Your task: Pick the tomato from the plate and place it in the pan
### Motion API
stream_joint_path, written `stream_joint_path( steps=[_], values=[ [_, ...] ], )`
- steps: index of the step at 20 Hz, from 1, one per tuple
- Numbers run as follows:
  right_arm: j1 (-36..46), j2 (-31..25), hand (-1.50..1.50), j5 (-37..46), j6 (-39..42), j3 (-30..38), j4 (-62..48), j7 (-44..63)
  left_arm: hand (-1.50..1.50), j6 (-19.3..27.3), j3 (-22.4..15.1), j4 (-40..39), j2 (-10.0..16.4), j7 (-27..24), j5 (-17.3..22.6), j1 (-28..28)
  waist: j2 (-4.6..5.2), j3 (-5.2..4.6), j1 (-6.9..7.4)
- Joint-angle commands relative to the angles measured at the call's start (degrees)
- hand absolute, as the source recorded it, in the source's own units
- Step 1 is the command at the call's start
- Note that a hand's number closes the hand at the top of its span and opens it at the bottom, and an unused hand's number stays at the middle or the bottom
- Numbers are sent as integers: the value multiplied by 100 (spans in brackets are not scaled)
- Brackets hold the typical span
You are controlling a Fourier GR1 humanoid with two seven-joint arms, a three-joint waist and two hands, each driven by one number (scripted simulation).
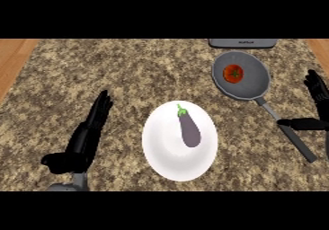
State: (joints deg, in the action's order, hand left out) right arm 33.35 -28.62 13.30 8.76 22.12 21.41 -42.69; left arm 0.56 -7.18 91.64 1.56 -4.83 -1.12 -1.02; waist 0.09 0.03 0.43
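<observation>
A red tomato lies inside the grey pan at the upper right; the pan's handle runs down toward the lower right. A white plate sits in the middle of the counter and carries a purple eggplant. My right hand is at the right edge, open, fingers straight and pointing up, thumb stretched left over the pan's handle, holding nothing. My left hand is left of the plate, open with straight fingers, apart from the plate.
A grey appliance shows at the counter's far edge behind the pan. The speckled stone counter has wooden strips along its left and right sides.
</observation>
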Motion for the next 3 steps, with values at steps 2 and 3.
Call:
stream_joint_path(
  steps=[2,3],
  values=[
    [-56,155,-150,69,-482,-196,339,125,0,156,-11,-66,-81,176,-176,-190,-5,-2,-16],
    [-82,22,-150,74,-580,-109,121,-247,0,-97,88,-288,-7,-116,25,-139,7,0,4]
  ],
)
